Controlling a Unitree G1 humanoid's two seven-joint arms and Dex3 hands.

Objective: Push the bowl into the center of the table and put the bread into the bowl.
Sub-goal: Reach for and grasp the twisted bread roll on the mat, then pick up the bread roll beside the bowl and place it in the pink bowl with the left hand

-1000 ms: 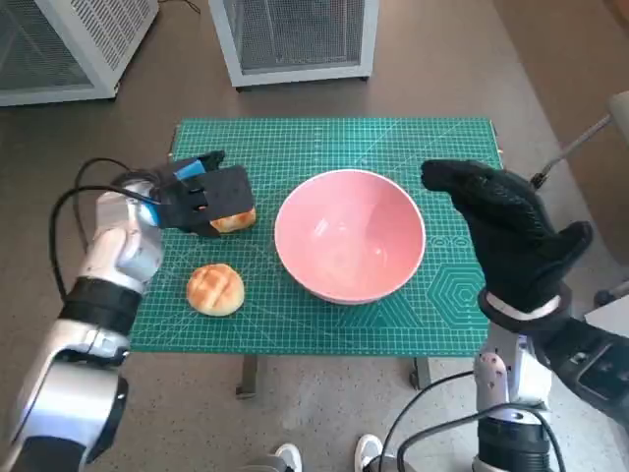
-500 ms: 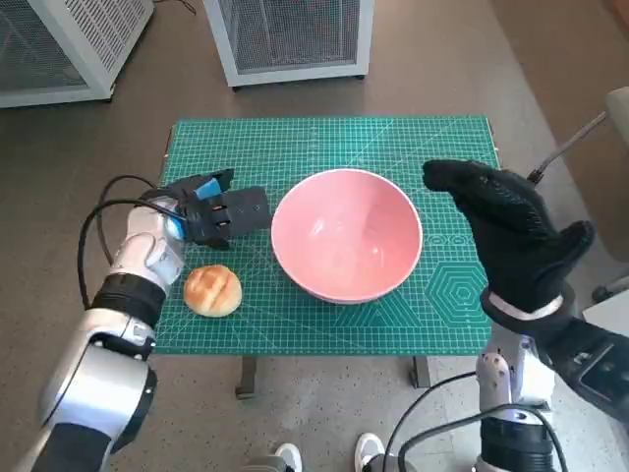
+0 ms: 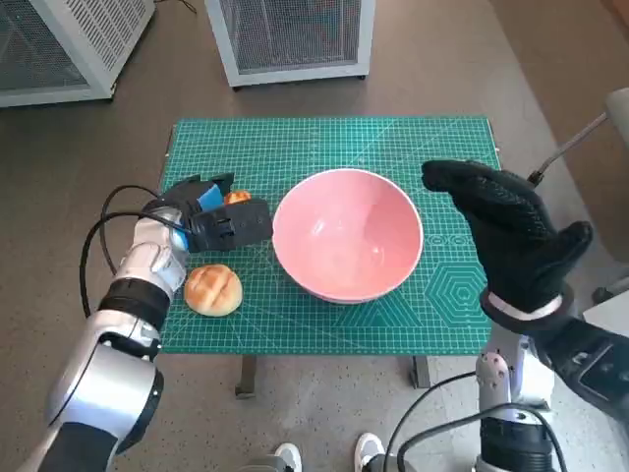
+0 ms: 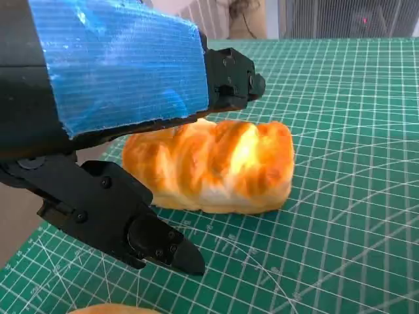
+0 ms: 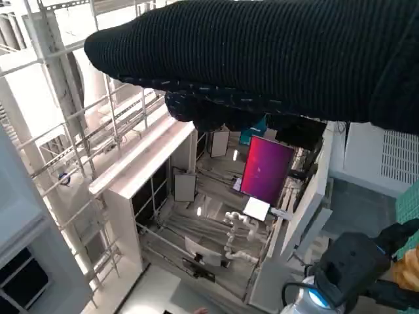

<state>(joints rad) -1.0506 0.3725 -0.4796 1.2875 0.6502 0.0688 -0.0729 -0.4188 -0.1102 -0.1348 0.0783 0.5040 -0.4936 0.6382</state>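
bowl (image 3: pixel 348 234): pink, upright, about mid-table on the green cutting mat (image 3: pixel 334 147). Inside shows nothing but pink.
long bread (image 4: pixel 213 163): golden glazed loaf, on the mat just left of the bowl, outside it. In the head view only its far end (image 3: pixel 236 198) shows past the left hand.
round bun (image 3: pixel 212 289): scored top, on the mat left of the bowl and nearer the front edge than the loaf. Apart from the bowl, free of both hands.
left hand (image 3: pixel 218 219): black, blue tape on its back, lying over the long bread right beside the bowl's left rim. Wrist view: one finger (image 4: pixel 232 75) reaches over the loaf's far side, another (image 4: pixel 131 226) points down to the mat on its near side, so the fingers are apart and straddle the loaf. Bread sits flat on the mat. Can't tell if the far finger touches the crust; no firm clamp visible.
right hand (image 3: pixel 506 234): black knit glove, raised right of the bowl, nothing in it. Fingers extended and close together, thumb sticking out to the side. Not touching bowl or mat.
right wrist view: glove (image 5: pixel 262 52) as a dark band; below it building interior, railings, a red panel.
beyond the mat, far from the bowl: two white mesh cabinets (image 3: pixel 290 34) on the floor.
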